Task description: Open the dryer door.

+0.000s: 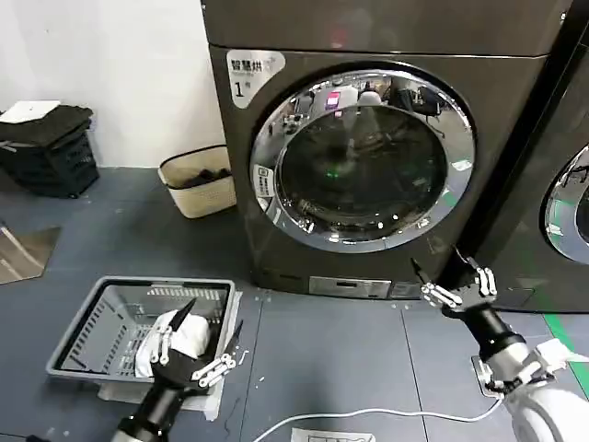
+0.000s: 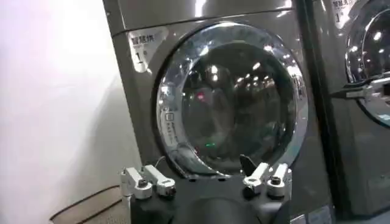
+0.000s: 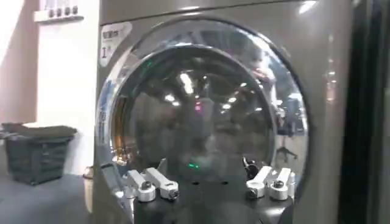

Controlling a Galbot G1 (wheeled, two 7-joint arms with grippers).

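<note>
The dryer door (image 1: 363,157) sits flush and closed on machine "1"; the right gripper (image 1: 448,279), fingers spread, hovers below its lower right rim; the left gripper (image 1: 198,343), also spread, idles far lower left; the fingers risk sliding off the slick chrome, the door staying latched.

- dryer door (image 1: 363,157) shut flush on grey-brown machine (image 1: 276,249) marked "1", chrome ring, dark glass, centre to 1 o'clock of frame
- right gripper (image 1: 440,278) at 5 o'clock, fingers spread, just below door ring's lower right edge, not touching
- left gripper (image 1: 198,341) at 7 o'clock, fingers apart, over grey basket (image 1: 83,322) with white cloth (image 1: 179,336)
- beige bin (image 1: 198,181) on floor at 10 o'clock, beside machine
- black crate (image 1: 46,152) far at 9 o'clock
- darker neighbour machine (image 1: 552,184) at 3 o'clock
- white cable (image 1: 368,414) on floor at 6 o'clock
</note>
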